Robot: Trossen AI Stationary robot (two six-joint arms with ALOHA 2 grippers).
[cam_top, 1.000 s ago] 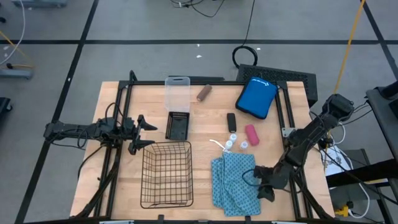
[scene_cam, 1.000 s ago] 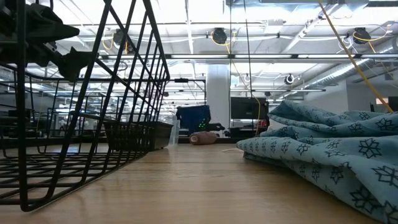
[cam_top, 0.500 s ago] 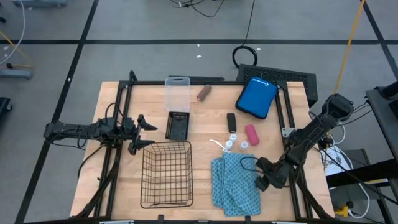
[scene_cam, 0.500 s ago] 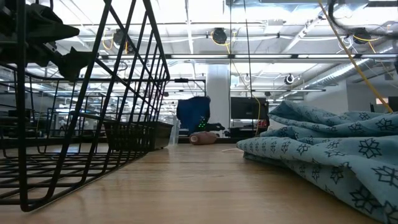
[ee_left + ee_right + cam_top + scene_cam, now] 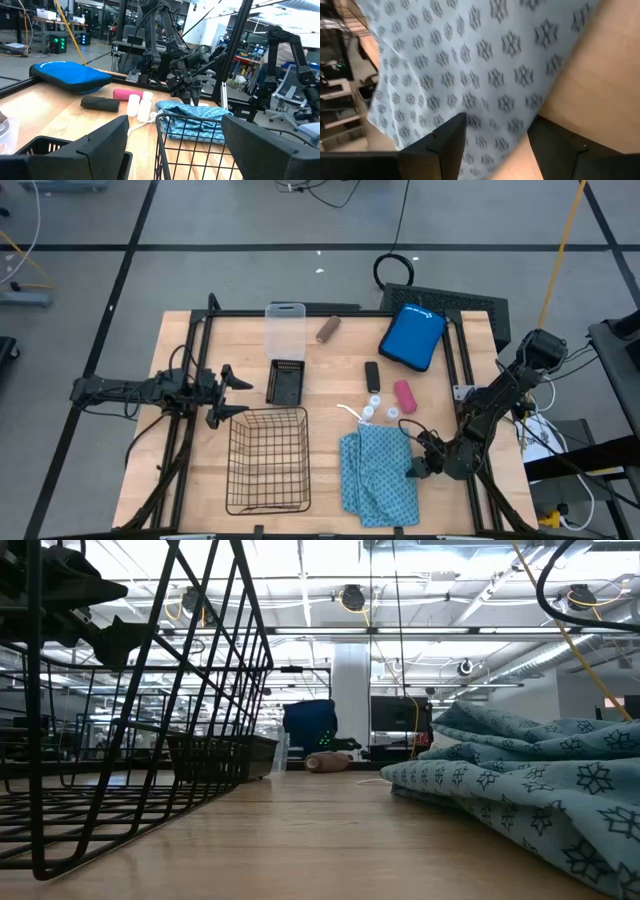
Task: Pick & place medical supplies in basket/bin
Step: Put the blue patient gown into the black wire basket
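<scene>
The basket (image 5: 268, 459) stands on the table (image 5: 190, 480) at the near left with nothing in it. Behind it sit a small black tray (image 5: 287, 380) and a clear box (image 5: 285, 328), whose contents I cannot make out. A blue pouch (image 5: 412, 336) lies at the far right, bearing a white mark too small to read.

The supplies all lie outside the basket: the cloth (image 5: 375, 475) just right of it, the vials (image 5: 378, 410) at the cloth's far edge, the pink roll (image 5: 404, 396) beside them, the black block (image 5: 372, 374) behind them, and the brown roll (image 5: 328, 330) near the clear box.

The right gripper (image 5: 418, 463) is at the cloth's right edge, fingers apart, with the cloth's edge between them in the wrist view (image 5: 470, 90); whether it is touching is unclear. A second ago it sat nearer the table's front edge, off the cloth's corner; it has moved back along the edge.

The left gripper (image 5: 236, 390) waits at the table's left side, wide open, holding nothing, unchanged
</scene>
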